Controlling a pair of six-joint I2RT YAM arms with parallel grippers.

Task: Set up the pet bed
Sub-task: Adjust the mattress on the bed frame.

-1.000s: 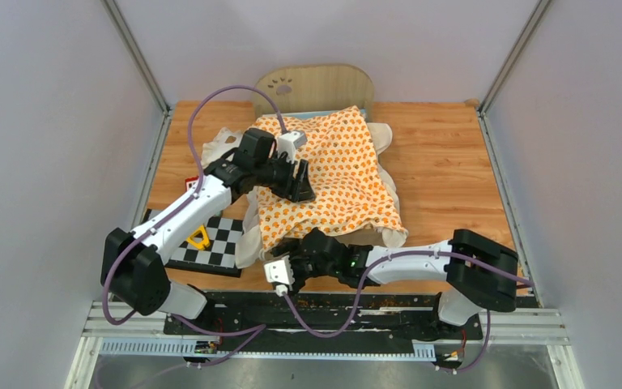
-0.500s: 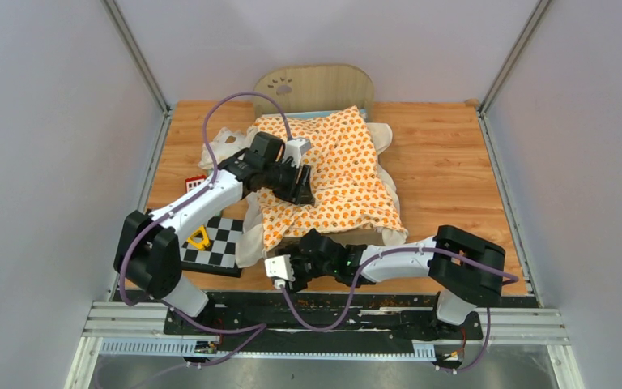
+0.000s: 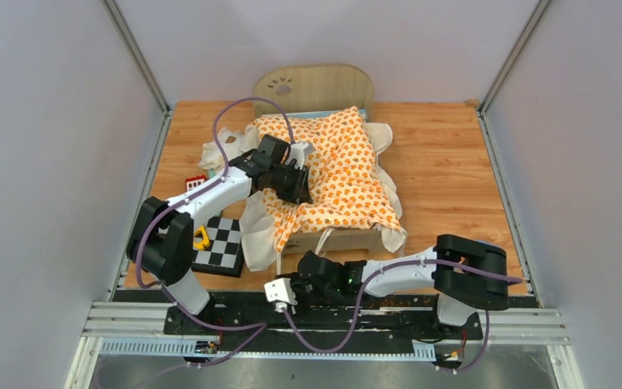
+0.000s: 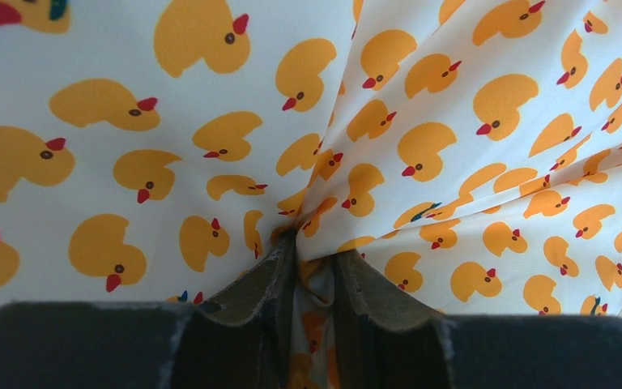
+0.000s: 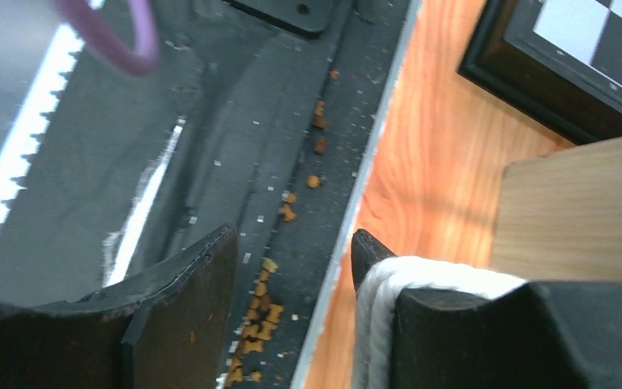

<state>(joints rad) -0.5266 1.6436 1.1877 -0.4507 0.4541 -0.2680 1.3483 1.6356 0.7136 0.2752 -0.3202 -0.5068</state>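
Pet bed (image 3: 316, 85) stands mid-table toward the far side, paw-marked end board at the back wall, other end board facing the arms. Duck-print cushion (image 3: 348, 166) lies skewed and bunched over the frame; cream edge spills over the left side and sags at the near corners, so the frame's base is almost wholly covered. Left gripper (image 4: 312, 245): jaws narrow, pinched on a fold of the cushion's fabric left of its centre. Right gripper (image 5: 291, 243): jaws wide, a white cord between them, low at the near table edge; the cord lies against one finger, cannot tell what it belongs to. Step in hand, as judged: taking hold of the white cord at the bed's near left corner. To do it well: lift the pinched fold only enough to free it, since thin cloth will likely slip or drag the light frame; draw it toward the left rail, not upward; close the right gripper on the white cord and pull in opposition; tuck the edges inside both end boards; keep the overhang off the checkerboard (image 3: 220, 243).
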